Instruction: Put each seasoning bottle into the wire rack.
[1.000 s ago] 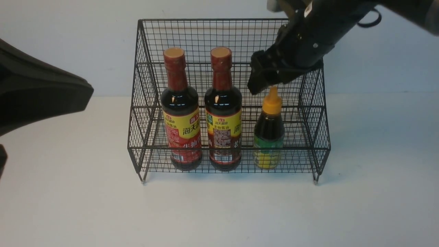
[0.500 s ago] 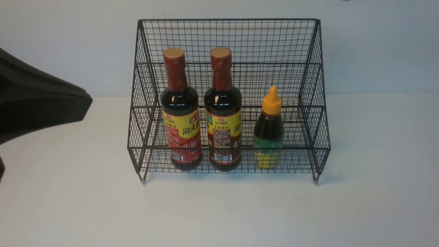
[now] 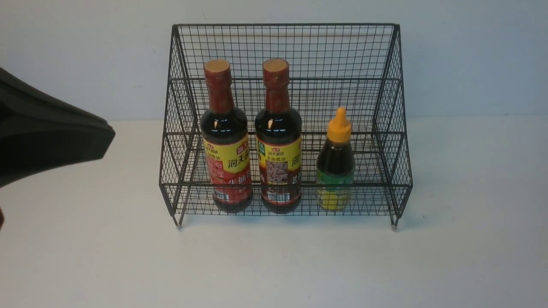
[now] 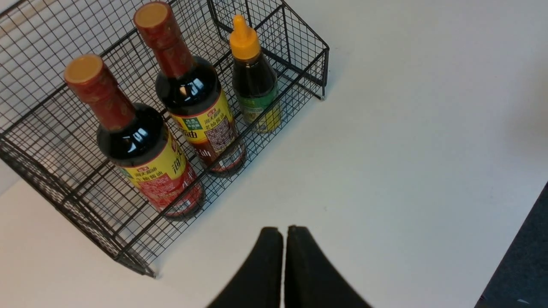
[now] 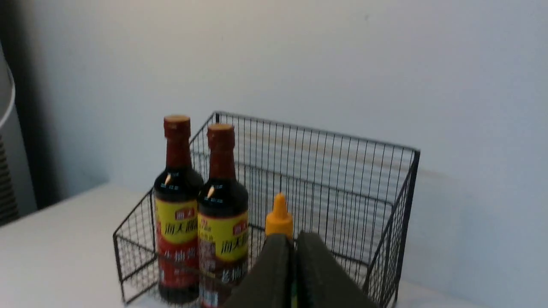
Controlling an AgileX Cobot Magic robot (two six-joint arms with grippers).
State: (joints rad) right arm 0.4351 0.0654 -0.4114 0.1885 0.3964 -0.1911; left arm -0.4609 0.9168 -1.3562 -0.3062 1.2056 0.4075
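Pincers are both clenched and empty: the left pincer (image 4: 283, 233) is hovering over the white counter (image 3: 274, 265), the right pincer (image 5: 294, 241) is staying apart from the rack. Farther back, two tall bottles (image 3: 226, 141) (image 3: 278, 141) and the short orange-capped bottle (image 3: 336, 164) are standing upright in the lower tier of the wire rack (image 3: 387, 128).

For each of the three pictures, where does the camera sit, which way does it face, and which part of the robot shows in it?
Front view: between the arms, facing forward at the wire rack holding three bottles; a dark part of the left arm shows.
Left wrist view: above the table, looking down on the rack's front; the shut left hand shows.
Right wrist view: lower, facing the rack and the wall; the shut right hand shows.
Shared: all three show the orange-capped bottle.
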